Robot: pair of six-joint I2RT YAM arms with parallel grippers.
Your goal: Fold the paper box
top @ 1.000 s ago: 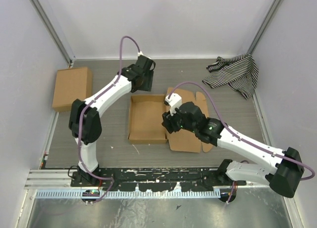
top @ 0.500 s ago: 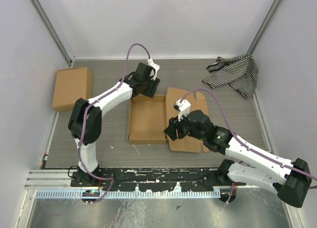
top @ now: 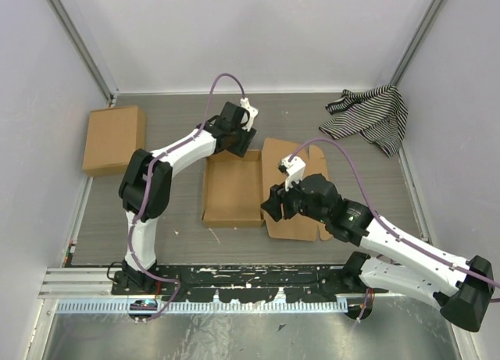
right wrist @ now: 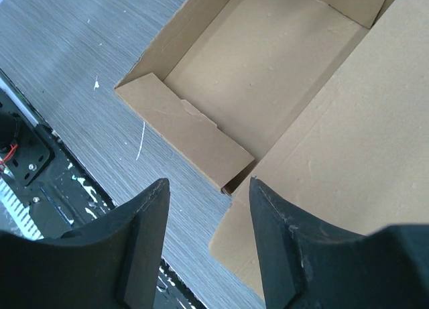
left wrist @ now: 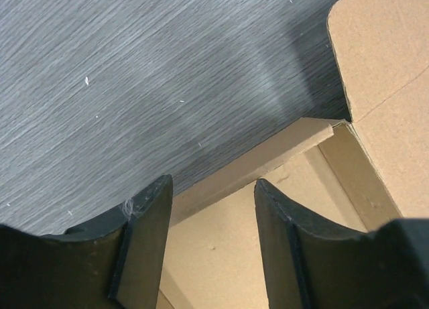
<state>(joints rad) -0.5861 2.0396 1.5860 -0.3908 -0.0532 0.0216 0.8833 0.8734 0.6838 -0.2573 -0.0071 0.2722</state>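
The paper box [top: 232, 190] stands as an open brown tray in the middle of the table, its lid panel [top: 301, 196] lying flat to the right. My left gripper [top: 239, 144] hovers open over the tray's far wall near the far right corner; in the left wrist view that wall [left wrist: 268, 161] runs between the open fingers [left wrist: 144, 235], which hold nothing. My right gripper [top: 272, 207] is open above the tray's near right corner. In the right wrist view the near wall [right wrist: 181, 131] and the lid's edge [right wrist: 335, 161] lie below my right gripper [right wrist: 208, 188].
A larger ready-formed brown box [top: 114, 138] sits at the far left against the side wall. A black-and-white striped cloth [top: 371, 116] lies crumpled at the far right corner. The black base rail [top: 234, 278] runs along the near edge.
My left gripper has swung right and nearer, down to the tray's far wall, its jaws narrowing a little. My right gripper has shifted slightly nearer, to the tray's near right corner.
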